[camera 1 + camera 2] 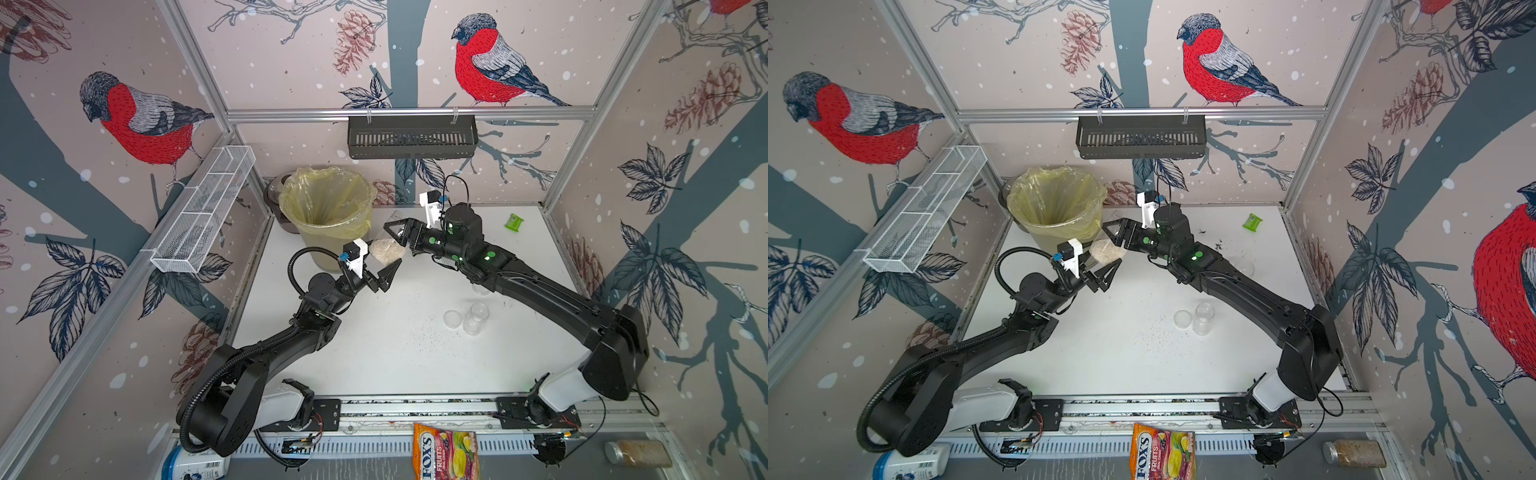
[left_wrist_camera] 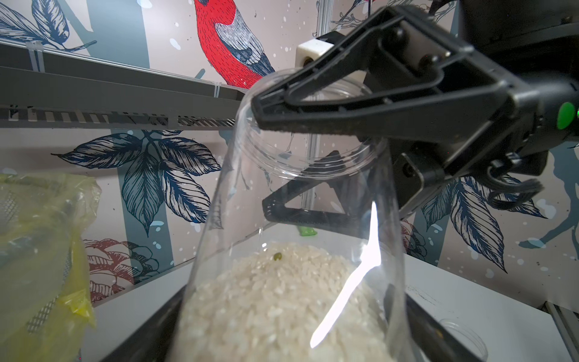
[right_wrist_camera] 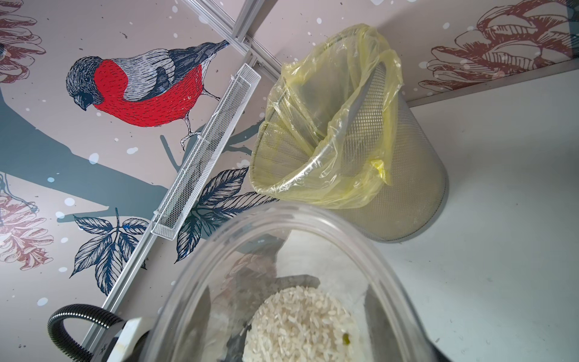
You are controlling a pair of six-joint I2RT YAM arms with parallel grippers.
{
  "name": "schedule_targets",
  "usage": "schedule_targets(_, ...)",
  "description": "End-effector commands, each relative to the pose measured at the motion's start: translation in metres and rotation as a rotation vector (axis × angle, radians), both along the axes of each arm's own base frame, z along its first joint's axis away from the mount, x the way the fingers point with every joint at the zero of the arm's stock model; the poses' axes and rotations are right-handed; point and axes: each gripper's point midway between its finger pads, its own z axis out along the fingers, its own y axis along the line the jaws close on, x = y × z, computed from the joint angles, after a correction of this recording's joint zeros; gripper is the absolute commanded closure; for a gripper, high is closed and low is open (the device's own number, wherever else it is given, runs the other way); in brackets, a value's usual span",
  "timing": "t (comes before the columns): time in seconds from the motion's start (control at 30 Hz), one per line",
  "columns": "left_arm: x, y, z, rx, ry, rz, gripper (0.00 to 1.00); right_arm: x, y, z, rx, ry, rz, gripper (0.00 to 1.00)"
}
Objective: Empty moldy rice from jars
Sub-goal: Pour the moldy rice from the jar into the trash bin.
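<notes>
Left wrist view: the right pincer [image 2: 261, 158] clamps the open mouth of the wide jar [image 2: 225, 219] beside the bin [image 1: 287, 203]. The moldy rice [image 2: 275, 307] fills its base inside the left pincer [image 1: 388, 272]; I cannot tell whether that one grips.

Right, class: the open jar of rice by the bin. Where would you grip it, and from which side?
Probably the jar by its clear wall just under the open mouth, side-on, from the side away from the bin. It is round there, the rice lies at the base, and the mouth is left free to tip.
</notes>
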Motion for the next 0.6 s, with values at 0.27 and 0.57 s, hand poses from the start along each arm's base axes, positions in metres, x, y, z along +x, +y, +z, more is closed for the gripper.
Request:
schedule_targets(0.27,0.0006,0.0108,0.0111,-0.033,-0.033,0.038,0.05,-0.0009,0.0063,0.0082,0.032,-0.017,0.017,0.4)
schedule_targets(0.57,0.0015,0.0116,0.0133,-0.029,-0.039,0.042,0.03,-0.0004,0.0081,0.0024,0.025,-0.001,0.024,0.4)
